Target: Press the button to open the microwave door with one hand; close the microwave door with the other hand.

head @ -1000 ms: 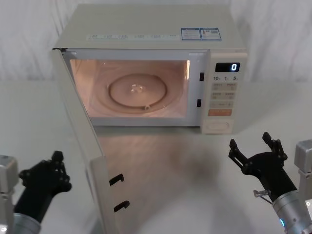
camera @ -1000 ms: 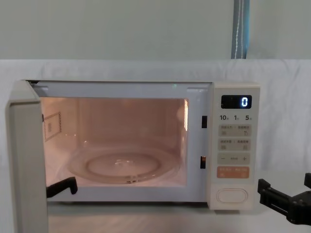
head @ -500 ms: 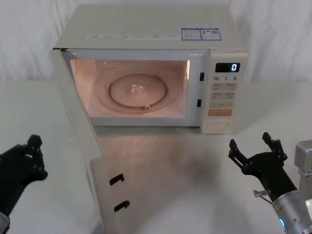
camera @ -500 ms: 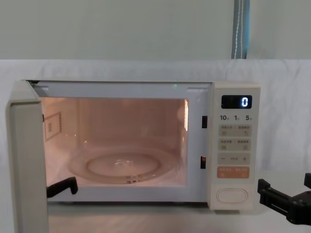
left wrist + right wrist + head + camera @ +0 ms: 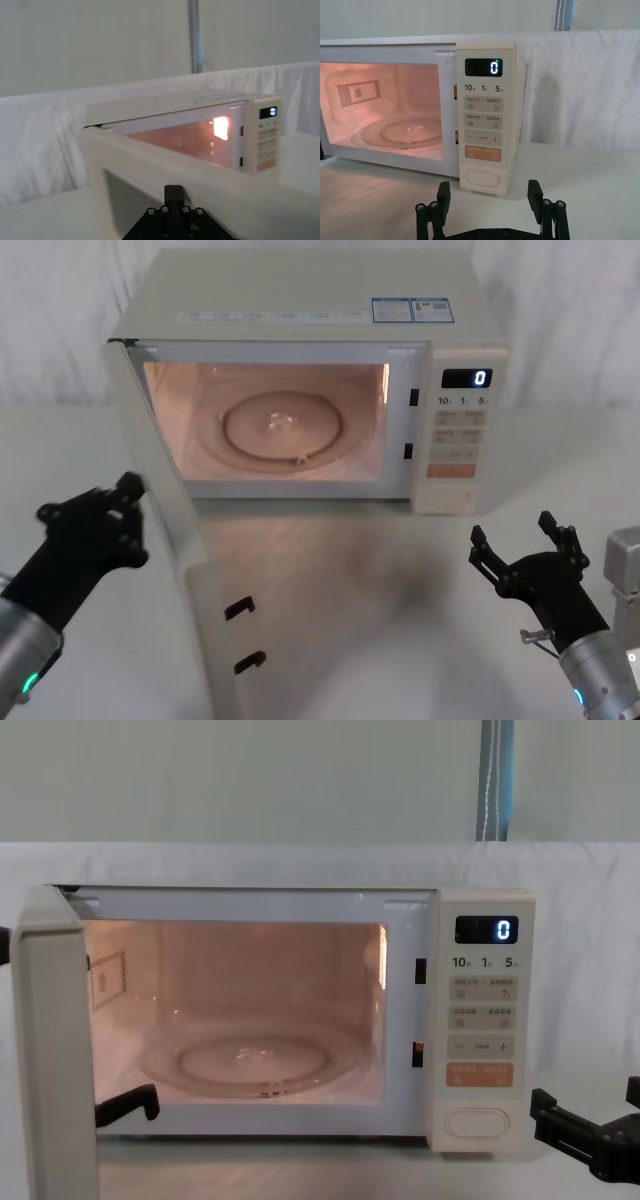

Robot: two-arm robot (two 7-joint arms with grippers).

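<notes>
1. Microwave door [image 5: 175, 570]: swung wide open toward the robot, hinged at the left of the oven, seen edge-on in the head view, two black latch hooks jutting from its free edge. Lit cavity with glass turntable [image 5: 285, 428] laid bare.
2. Judged: a stiff, flat, rigid panel on a free hinge, light to swing, smooth cream plastic and likely slippery. No need to grasp; better pushed flat on the outer face, toward the free edge and away from the hinge, for leverage. Worth steering clear of the hooks and the glass window. A firm last push probably needed to click the latches home.
3. Button [image 5: 481, 178]: wide oval cream key at the foot of the keypad strip, below the orange key [image 5: 482, 153]. Untouched now, nothing on it. Opening half of the task looks done, given the open door.
4. Left gripper [image 5: 95, 515]: raised just beside the door's outer face, near the hinge-side upper part; contact not clear. Prongs bunched together, holding nothing; whether fully closed, cannot tell. In the left wrist view, door's top edge close ahead of the claw.
5. Right gripper [image 5: 525, 555]: low on the right, well apart from the button, facing the panel. Prongs spread wide, nothing between them.
6. White cloth-covered table [image 5: 380, 640] beneath all.
</notes>
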